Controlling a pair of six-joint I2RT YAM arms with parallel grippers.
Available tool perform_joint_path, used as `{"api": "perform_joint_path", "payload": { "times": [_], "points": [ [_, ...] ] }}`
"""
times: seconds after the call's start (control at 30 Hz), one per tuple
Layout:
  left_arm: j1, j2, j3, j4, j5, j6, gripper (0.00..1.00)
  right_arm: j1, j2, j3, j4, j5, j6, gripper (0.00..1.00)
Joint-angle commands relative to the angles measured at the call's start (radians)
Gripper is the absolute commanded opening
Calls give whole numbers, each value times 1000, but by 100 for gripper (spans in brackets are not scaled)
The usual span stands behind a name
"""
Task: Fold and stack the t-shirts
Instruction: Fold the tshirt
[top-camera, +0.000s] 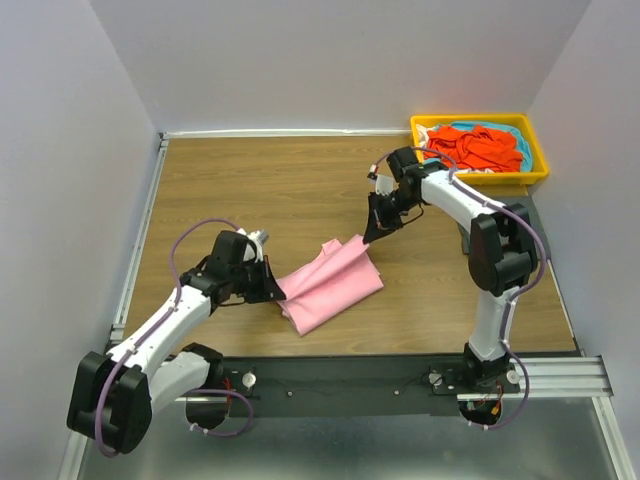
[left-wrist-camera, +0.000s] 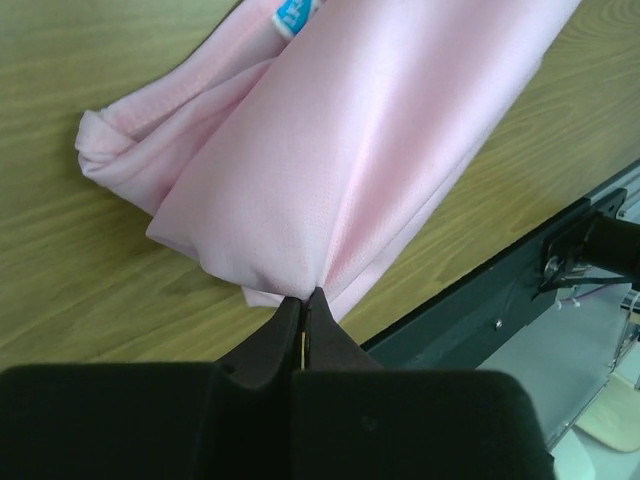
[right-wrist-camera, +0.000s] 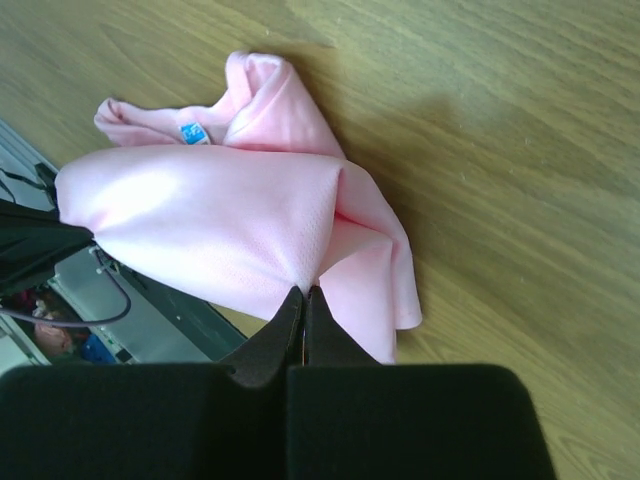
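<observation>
The light pink t-shirt (top-camera: 330, 285) hangs stretched between my two grippers near the table's front middle. My left gripper (top-camera: 277, 288) is shut on its left corner, seen close in the left wrist view (left-wrist-camera: 305, 296) with the pink cloth (left-wrist-camera: 350, 150) above the fingertips. My right gripper (top-camera: 368, 238) is shut on the far right corner; the right wrist view shows its tips (right-wrist-camera: 303, 291) pinching the pink t-shirt (right-wrist-camera: 230, 220). An orange-red t-shirt (top-camera: 478, 148) and a turquoise t-shirt (top-camera: 521, 143) lie crumpled in the yellow tray (top-camera: 480, 178). The dark grey t-shirt lies folded at the table's right side, partly hidden under my right arm.
The yellow tray sits at the table's back right corner. The black front rail (top-camera: 400, 372) runs along the near edge, also showing in the left wrist view (left-wrist-camera: 500, 290). White walls close in the wooden table (top-camera: 260, 190) at the back and sides.
</observation>
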Motion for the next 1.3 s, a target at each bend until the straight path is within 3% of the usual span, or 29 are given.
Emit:
{"api": "perform_joint_path", "payload": {
  "times": [0.0, 0.2, 0.4, 0.47, 0.5, 0.6, 0.67, 0.77, 1.07, 1.1, 1.13, 1.17, 1.27],
  "points": [
    [12, -37, -40, 15, -51, -46, 0, 11, 47, 35, 71, 45, 8, 1],
    [15, -66, -21, -16, -157, -89, 0, 37, 72, 43, 131, 62, 31, 12],
    [15, -118, -8, -68, -206, -127, 1, 42, -11, 25, 177, 157, 67, 46],
    [17, -145, 3, -96, -249, -142, 4, 42, -62, 8, 204, 224, 78, 53],
    [16, -176, 12, -123, -267, -161, 11, 40, -114, -12, 212, 246, 90, 57],
    [15, -221, 20, -154, -313, -193, 21, 40, -186, -46, 244, 306, 101, 57],
    [15, -256, 26, -179, -333, -222, 41, 42, -250, -92, 274, 312, 115, 58],
    [15, -300, 35, -212, -356, -254, 60, 40, -315, -158, 306, 289, 120, 58],
    [15, -370, 101, -217, -314, -256, 68, 42, -382, -353, 413, 0, 109, 56],
    [15, -351, 113, -196, -301, -236, 65, 43, -382, -386, 433, -34, 124, 56],
    [12, -341, 144, -183, -290, -227, 53, 43, -381, -403, 470, -68, 132, 55],
    [9, -330, 156, -171, -281, -219, 48, 45, -378, -416, 484, -96, 141, 55],
    [-23, -269, 187, -97, -208, -214, 45, 65, -347, -439, 513, -148, 150, 53]
  ]
}}
